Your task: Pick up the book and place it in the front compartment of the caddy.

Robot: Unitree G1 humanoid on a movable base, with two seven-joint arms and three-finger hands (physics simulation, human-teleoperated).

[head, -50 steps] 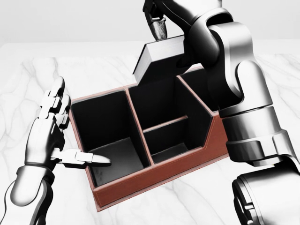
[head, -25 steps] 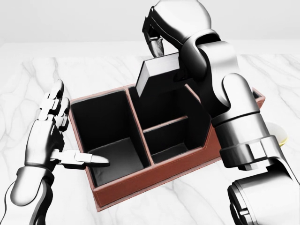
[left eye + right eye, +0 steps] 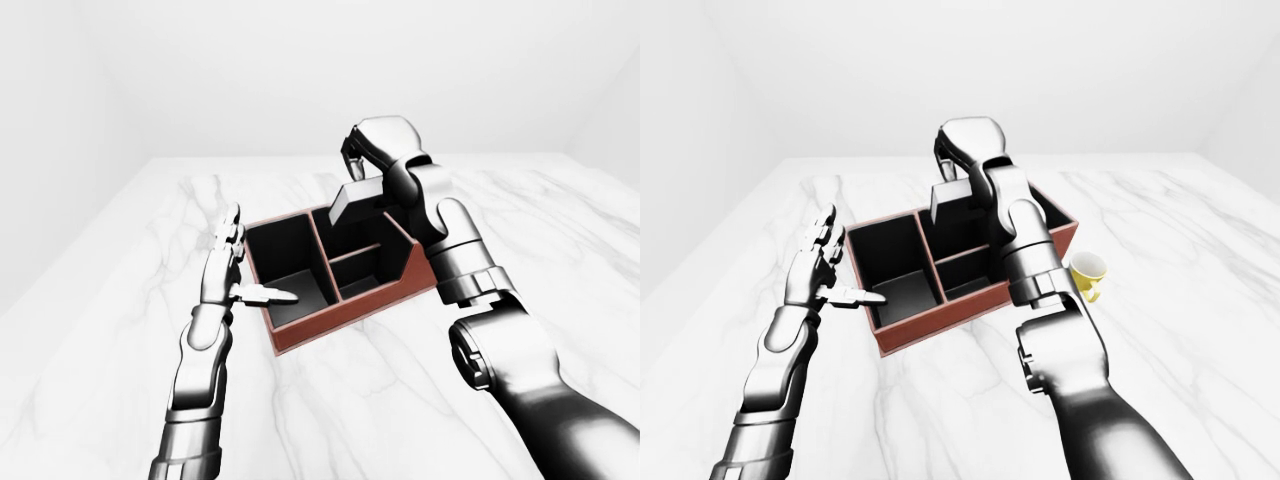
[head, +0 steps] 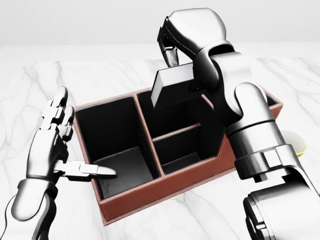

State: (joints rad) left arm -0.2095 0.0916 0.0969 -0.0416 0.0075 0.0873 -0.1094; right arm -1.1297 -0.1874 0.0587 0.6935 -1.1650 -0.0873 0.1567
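Observation:
The caddy is a red-brown box with black compartments on the white marble table. Over its upper middle compartment my right hand is shut on the top edge of a dark grey book. The book hangs tilted, its lower end just above the compartment's rim. My right forearm hides the caddy's right side in the head view. My left hand stands open beside the caddy's left wall, fingers spread upward. Its thumb reaches over the rim into the large left compartment and holds nothing.
A yellow mug stands on the table just right of the caddy. The marble top extends around the caddy on every side, with pale walls beyond its far edge.
My right hand has shifted a little to the right and turned the book steeper, bringing its lower end nearer the middle compartment. The left hand has stayed where it was.

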